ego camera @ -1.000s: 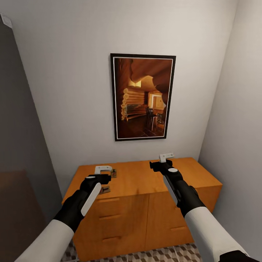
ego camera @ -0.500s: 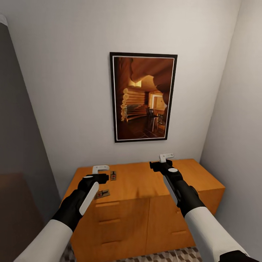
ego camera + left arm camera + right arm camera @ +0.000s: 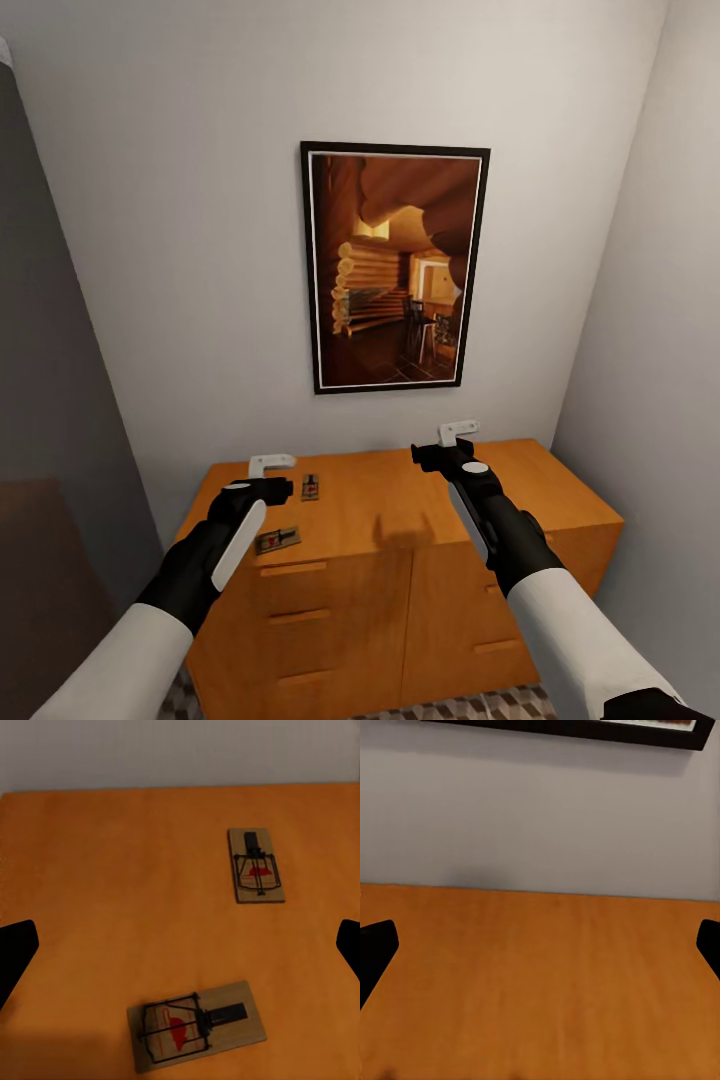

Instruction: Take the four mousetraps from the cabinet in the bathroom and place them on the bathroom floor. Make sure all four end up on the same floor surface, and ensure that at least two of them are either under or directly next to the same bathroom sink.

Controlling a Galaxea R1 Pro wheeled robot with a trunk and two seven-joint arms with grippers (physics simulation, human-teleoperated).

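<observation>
On the flat top of the wide honey-orange wooden cabinet [image 3: 400,500], two small flat brown wooden mousetraps with dark metal springs lie near the left end: the nearer mousetrap [image 3: 277,540] close to the front edge, the farther mousetrap [image 3: 310,487] closer to the wall. In the left wrist view they appear well apart, the nearer one [image 3: 196,1024] lying crosswise, the farther one [image 3: 256,865] lengthwise.

Change over the last second: the head view has moved slightly forward, so the cabinet sits a little lower in the picture, and the nearer mousetrap, partly covered by the left arm a second ago, is now fully exposed. The left claw [image 3: 270,466] now hovers above the surface just beside the farther mousetrap, touching neither. Its jaws stand apart and hold nothing. The right claw [image 3: 457,432] hangs above the bare right half of the surface, jaws likewise apart and empty.

Judgement: the robot is lining up a later pick; two of the four mousetraps are already gone from the cabinet.

Surroundings: a black-framed picture of a log-cabin interior [image 3: 394,266] hangs on the white wall above the cabinet. A strip of cube-patterned tile floor [image 3: 480,706] shows below the drawer fronts. Nothing obstructs either mousetrap; the wall behind limits forward reach.
</observation>
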